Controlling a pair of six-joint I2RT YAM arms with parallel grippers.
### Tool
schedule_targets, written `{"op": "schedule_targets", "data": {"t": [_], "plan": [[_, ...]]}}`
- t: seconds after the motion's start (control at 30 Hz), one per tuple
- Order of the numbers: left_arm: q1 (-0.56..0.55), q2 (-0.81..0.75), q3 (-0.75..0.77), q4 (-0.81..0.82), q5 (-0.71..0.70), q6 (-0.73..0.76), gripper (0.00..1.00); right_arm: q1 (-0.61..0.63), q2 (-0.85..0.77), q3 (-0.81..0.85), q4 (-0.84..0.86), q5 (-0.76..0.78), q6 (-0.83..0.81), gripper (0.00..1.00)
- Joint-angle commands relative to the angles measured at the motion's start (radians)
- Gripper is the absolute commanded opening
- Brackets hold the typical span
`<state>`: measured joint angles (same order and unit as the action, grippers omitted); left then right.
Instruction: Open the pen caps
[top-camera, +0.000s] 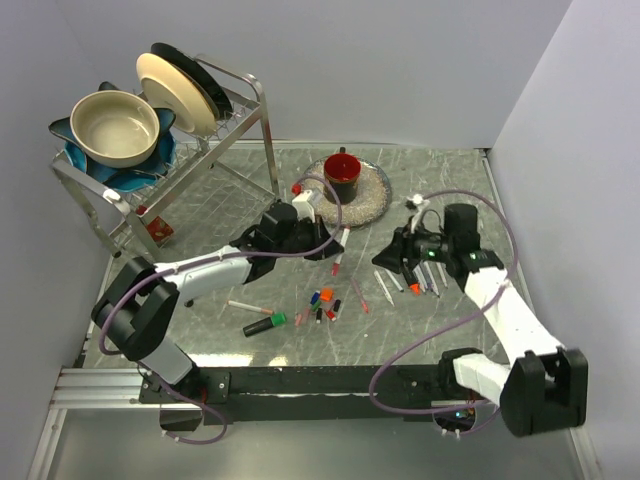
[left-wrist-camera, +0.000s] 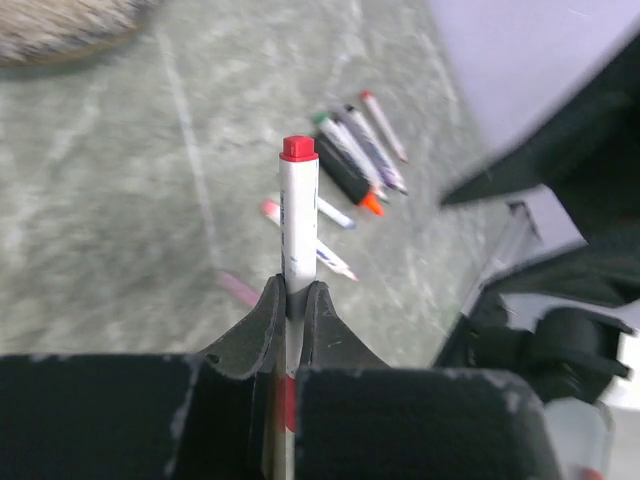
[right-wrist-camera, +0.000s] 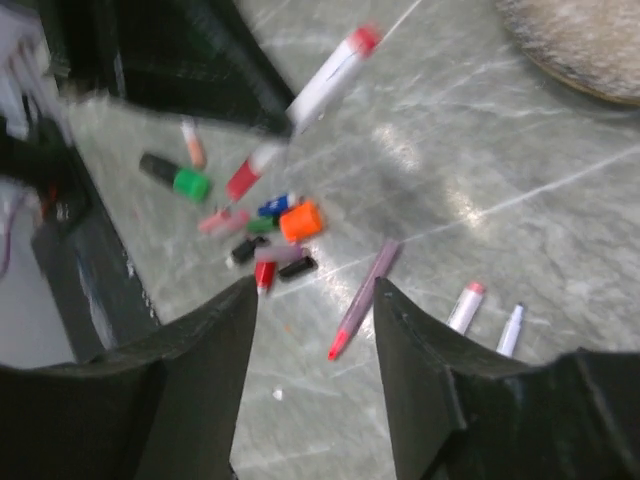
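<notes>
My left gripper (top-camera: 325, 243) (left-wrist-camera: 295, 295) is shut on a slim white pen (left-wrist-camera: 298, 220) and holds it above the table. The pen's red cap (left-wrist-camera: 298, 148) is on its near end, also seen in the top view (top-camera: 336, 269) and the right wrist view (right-wrist-camera: 362, 38). My right gripper (top-camera: 388, 259) (right-wrist-camera: 315, 300) is open and empty, just right of that pen, over the table. Loose caps lie in a small pile (top-camera: 322, 300): an orange cap (right-wrist-camera: 300, 220), blue, green, black and red ones around it. A black marker with a green cap (top-camera: 265, 323) (right-wrist-camera: 178, 178) lies left of the pile.
Several pens (top-camera: 420, 280) (left-wrist-camera: 355, 155) lie under my right arm. A purple pen with a red tip (right-wrist-camera: 365, 295) lies between the pile and them. A red mug (top-camera: 343, 170) stands on a woven mat (top-camera: 372, 200) at the back. A dish rack (top-camera: 150, 120) stands back left.
</notes>
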<state>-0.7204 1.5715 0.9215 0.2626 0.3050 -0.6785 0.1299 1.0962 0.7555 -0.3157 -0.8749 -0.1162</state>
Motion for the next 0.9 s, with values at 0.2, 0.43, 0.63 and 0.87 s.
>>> {"op": "schedule_targets", "data": {"t": [0.2,0.43,0.63,0.87], "plan": [[-0.082,0.03,0.039,0.191,0.06,-0.072,0.01,-0.061,-0.102,-0.219,0.606,-0.004,0.7,0.71],[-0.129,0.1,0.102,0.199,0.062,-0.085,0.01,-0.059,-0.064,-0.226,0.624,0.016,0.753,0.65],[-0.152,0.125,0.143,0.199,0.057,-0.09,0.01,-0.059,-0.045,-0.223,0.609,0.043,0.734,0.55],[-0.162,0.127,0.16,0.214,0.063,-0.107,0.01,-0.059,-0.025,-0.229,0.619,0.045,0.747,0.5]]}}
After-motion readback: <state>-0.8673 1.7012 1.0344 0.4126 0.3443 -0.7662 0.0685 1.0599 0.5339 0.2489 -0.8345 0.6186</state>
